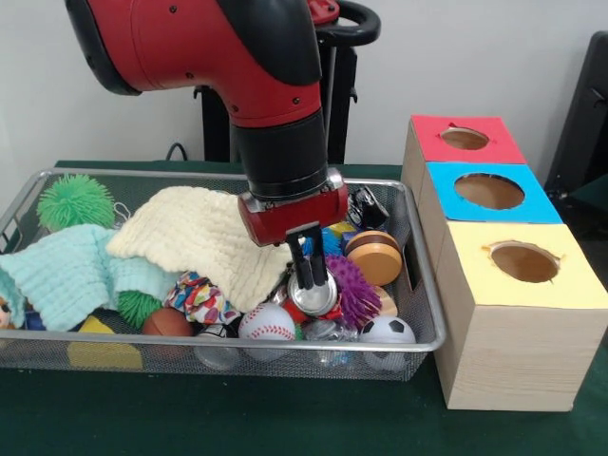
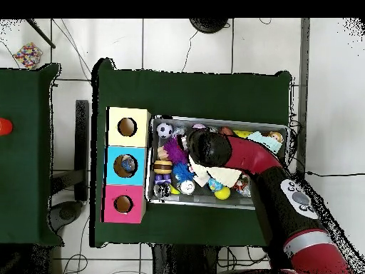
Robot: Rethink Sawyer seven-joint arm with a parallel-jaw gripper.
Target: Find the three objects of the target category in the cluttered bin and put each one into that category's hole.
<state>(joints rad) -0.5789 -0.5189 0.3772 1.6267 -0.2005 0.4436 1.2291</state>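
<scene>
Now fingers (image 1: 310, 275) closed, tips at shiny round metal lid (image 1: 313, 295) beside spiky purple ball (image 1: 354, 290), wire-mesh bin (image 1: 423, 313).

dark green table cover (image 1: 285, 423) across 6 o'clock in the front view. white wall (image 1: 494, 57) behind, black chair (image 1: 587, 114) at 3 o'clock. from overhead: second green table (image 2: 25, 157) at 9 o'clock, red thing (image 2: 3, 126) on its edge; patterned bundle (image 2: 27, 53) at 11 o'clock on white tiled floor (image 2: 235, 43); thin cables (image 2: 71, 44) trailing nearby.

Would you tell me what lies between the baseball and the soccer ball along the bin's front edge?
In the front view, a clear, glassy object sits between the baseball and soccer ball.
</scene>
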